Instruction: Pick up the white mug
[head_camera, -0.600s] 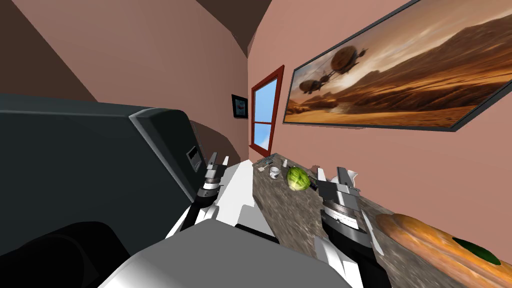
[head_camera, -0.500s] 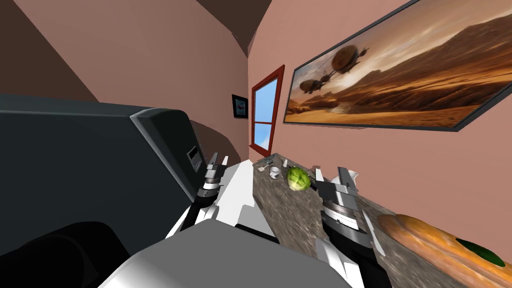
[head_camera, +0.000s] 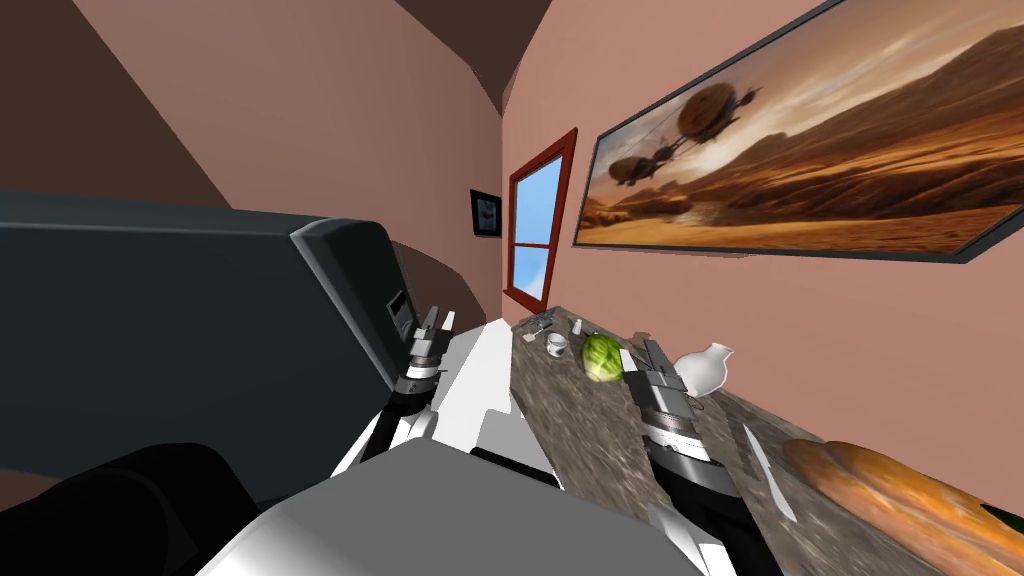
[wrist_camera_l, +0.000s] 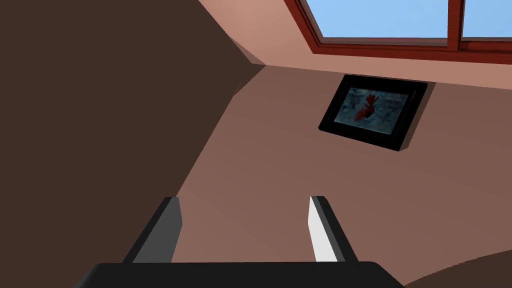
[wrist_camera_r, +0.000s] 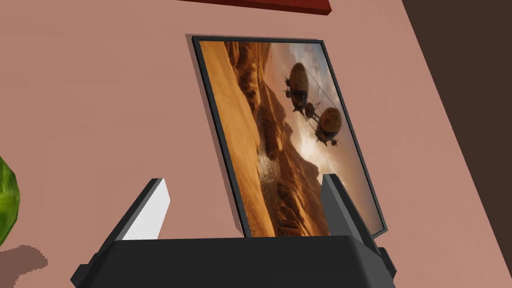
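The white mug (head_camera: 556, 344) stands on the counter (head_camera: 580, 430) near the middle of the head view, just left of a green lettuce (head_camera: 602, 357). My right gripper (head_camera: 641, 355) is right of the lettuce, with its fingers apart and nothing between them. My left gripper (head_camera: 433, 320), further left in the frame, is also apart.

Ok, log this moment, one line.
stage: approach | white mug: on counter, untouched | right end effector: open, near green vegetable | left end effector: open

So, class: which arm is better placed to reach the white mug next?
Right, probably. The right gripper, open, is over the counter where the white mug stands, near the green vegetable. The left gripper, also open, is beside the counter, by a dark appliance.
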